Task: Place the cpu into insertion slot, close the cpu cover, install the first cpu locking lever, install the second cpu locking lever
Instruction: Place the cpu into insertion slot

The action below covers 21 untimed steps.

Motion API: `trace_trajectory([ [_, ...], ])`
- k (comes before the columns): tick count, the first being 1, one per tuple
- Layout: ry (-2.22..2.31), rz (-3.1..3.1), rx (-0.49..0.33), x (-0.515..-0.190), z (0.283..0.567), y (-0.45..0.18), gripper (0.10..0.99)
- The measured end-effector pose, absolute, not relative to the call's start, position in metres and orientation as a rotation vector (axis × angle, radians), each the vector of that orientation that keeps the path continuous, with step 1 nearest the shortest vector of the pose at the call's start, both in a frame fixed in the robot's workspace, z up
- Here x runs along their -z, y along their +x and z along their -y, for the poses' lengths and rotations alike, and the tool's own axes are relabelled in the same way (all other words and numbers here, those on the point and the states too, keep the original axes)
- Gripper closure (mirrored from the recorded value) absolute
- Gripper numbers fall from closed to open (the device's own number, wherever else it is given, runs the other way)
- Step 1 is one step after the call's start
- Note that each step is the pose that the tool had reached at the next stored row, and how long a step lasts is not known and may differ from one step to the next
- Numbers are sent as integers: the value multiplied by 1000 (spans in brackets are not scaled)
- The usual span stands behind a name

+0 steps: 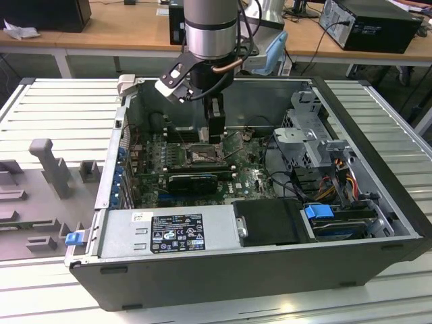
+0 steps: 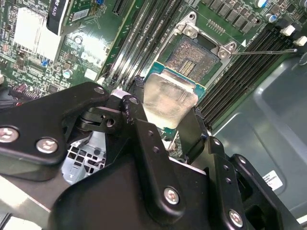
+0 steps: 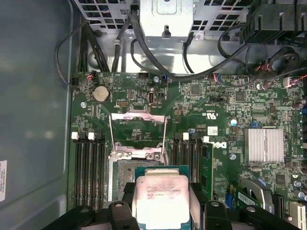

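Note:
The cpu (image 3: 160,203) (image 2: 169,98), a square chip with a silver-grey top, is held between my black fingers (image 3: 128,194). My gripper (image 3: 162,191) (image 2: 165,112) (image 1: 215,133) is shut on it. The chip hangs tilted just over the near edge of the insertion slot (image 2: 194,56) (image 3: 125,171) (image 1: 200,154), whose greyish pin field is still exposed beyond it. The cpu cover (image 3: 138,116), a thin metal frame with a square window, stands swung open on the far side of the socket. A thin wire locking lever (image 2: 264,51) sticks out sideways from the socket corner.
Long black memory slots (image 3: 89,163) flank the socket on both sides. A black expansion card (image 1: 192,181) lies in front of it, with a finned heatsink (image 3: 263,144) nearby. Cables (image 3: 144,48) and a drive cage (image 1: 304,138) stand at the exterior view's right. The case walls (image 1: 223,270) surround everything.

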<state>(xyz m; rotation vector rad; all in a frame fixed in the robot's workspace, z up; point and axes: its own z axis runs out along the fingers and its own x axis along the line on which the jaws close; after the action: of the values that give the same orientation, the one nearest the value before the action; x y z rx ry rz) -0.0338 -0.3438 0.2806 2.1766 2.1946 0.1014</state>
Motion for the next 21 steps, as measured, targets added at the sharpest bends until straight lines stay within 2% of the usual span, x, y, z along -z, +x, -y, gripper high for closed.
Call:
trace_trajectory([
  [21,2178,-2196,-100,-255,344,-34,557],
])
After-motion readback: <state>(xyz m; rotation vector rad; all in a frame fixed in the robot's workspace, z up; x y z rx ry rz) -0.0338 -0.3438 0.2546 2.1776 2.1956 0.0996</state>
